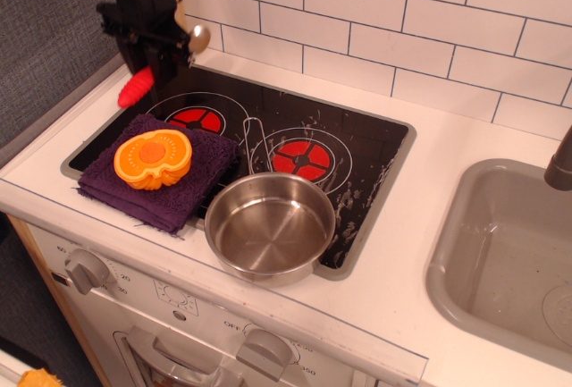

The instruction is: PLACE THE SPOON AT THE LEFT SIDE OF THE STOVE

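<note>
The black gripper [154,61] hangs over the far left corner of the stove [357,150], its fingers pinching the spoon [147,79] around the middle. The spoon is held off the surface at a slant: its ribbed red handle points down and to the left, out past the stove's grey rim and above the white counter [451,204], while its shiny metal bowl sticks up and to the right of the gripper, in front of the white tiled wall [402,21]. The spoon touches neither the stove nor the counter, as far as the view shows.

The stove is a glossy black cooktop with two red burner circles ringed in white lines. On its near left part lies a folded purple cloth [156,177], whose near edge reaches over the rim onto the counter. An orange, pumpkin-shaped toy [152,157] sits on top of the cloth. Just right of the cloth, at the near edge of the stove, stands an empty steel pot [270,226], partly overhanging the rim; its thin wire handle runs back toward the far side between the two burners.

A wooden post [154,3] rises at the far left, behind the gripper. To the right, well apart from the stove, is the grey sink [500,253], with the dark end of a tap [560,164] at the right edge. Grey knobs [87,271] line the front panel below the counter.
</note>
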Robot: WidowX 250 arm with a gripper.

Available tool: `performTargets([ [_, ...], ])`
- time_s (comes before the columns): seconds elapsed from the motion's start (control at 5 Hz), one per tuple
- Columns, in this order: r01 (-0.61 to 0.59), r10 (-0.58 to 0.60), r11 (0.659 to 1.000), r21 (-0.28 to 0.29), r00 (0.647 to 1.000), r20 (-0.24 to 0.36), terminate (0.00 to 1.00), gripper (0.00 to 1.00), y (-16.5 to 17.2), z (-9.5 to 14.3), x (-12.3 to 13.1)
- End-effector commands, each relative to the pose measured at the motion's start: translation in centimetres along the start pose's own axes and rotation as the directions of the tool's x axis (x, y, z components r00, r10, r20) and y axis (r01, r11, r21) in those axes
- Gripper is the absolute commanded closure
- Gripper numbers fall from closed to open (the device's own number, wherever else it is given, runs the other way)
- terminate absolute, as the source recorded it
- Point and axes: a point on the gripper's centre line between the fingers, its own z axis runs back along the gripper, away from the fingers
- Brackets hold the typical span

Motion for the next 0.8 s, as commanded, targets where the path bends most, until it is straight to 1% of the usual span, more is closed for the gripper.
performTargets([
  [0.0,0.028,-0.028,0.999,-0.02,1.0,0.003,0.0,0.0,-0.7,-0.2,-0.1],
  [0.2,0.014,-0.014,1.0,0.001,1.0,0.016,0.0,0.0,-0.6,0.8,-0.1],
  [0.4,0.007,-0.007,1.0,0.007,0.998,0.069,0.0,0.0,-0.5,3.4,0.2],
  [0.6,-0.033,0.033,0.999,-0.001,0.989,0.144,0.0,0.0,-0.6,7.3,0.4],
])
